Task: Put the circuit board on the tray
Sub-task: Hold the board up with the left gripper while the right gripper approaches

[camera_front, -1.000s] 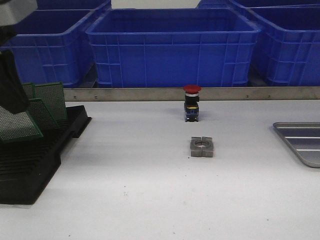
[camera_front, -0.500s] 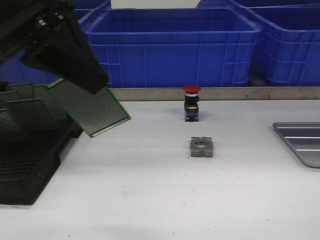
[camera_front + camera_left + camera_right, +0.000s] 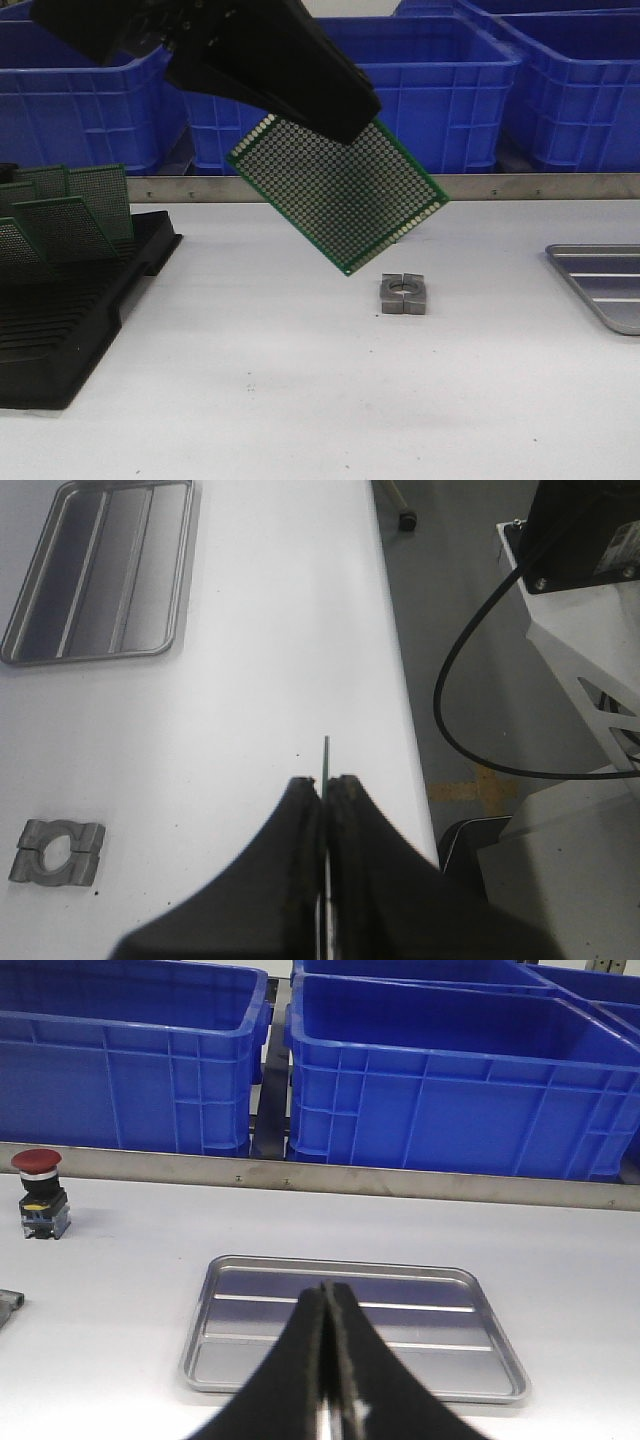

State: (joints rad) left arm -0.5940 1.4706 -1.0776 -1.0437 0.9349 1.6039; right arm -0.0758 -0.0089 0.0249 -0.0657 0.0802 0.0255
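A green perforated circuit board (image 3: 340,190) hangs tilted in the air over the middle of the table. My left gripper (image 3: 345,115) is shut on its upper edge. In the left wrist view the board (image 3: 326,752) shows edge-on as a thin green line between the closed fingers (image 3: 345,800). The grey metal tray (image 3: 600,275) lies empty at the table's right edge, well right of the board. It also shows in the left wrist view as the tray (image 3: 120,570). My right gripper (image 3: 325,1290) is shut on nothing, hovering near the tray's (image 3: 420,1320) front rim.
A black slotted rack (image 3: 70,300) with several more green boards (image 3: 60,215) stands at the left. A grey split metal block (image 3: 403,294) lies mid-table below the held board. A red push-button (image 3: 40,1195) stands near the back rail. Big blue crates (image 3: 470,90) line the back.
My left gripper has carried the board up and to the right, from the rack to over mid-table. The board now hides the red push-button in the front view.
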